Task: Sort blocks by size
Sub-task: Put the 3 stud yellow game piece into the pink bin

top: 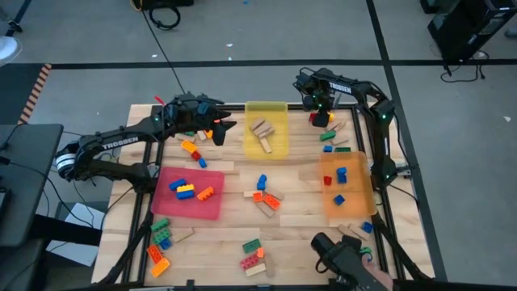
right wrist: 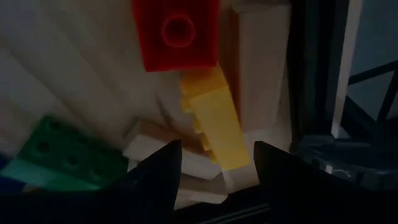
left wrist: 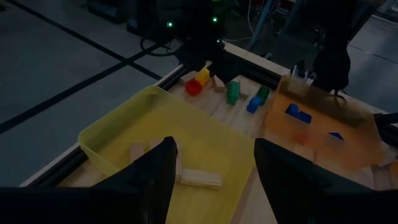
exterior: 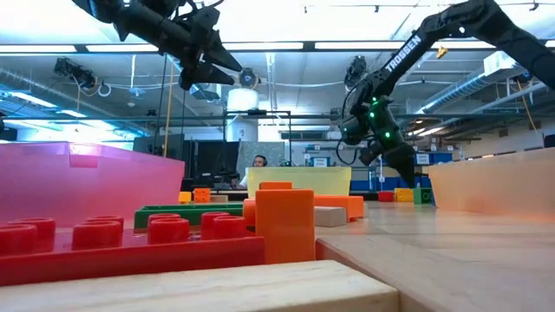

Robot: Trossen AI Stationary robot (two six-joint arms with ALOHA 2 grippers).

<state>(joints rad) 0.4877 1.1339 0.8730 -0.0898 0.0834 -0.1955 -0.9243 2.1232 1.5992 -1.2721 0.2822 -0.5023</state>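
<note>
My right gripper is open at the table's far right, pointing down. Its fingers stand on either side of a yellow brick without touching it. The brick lies slanted between a red brick and a tan wooden block, with a green brick beside them. My left gripper is open and empty, raised just left of the yellow tray. The tray holds wooden blocks. Blue bricks lie in the orange tray, and mixed bricks lie in the red tray.
Loose bricks and wooden blocks lie mid-table, at the near left, near the front edge, by the left gripper and beside the orange tray. A dark device sits at the near right edge.
</note>
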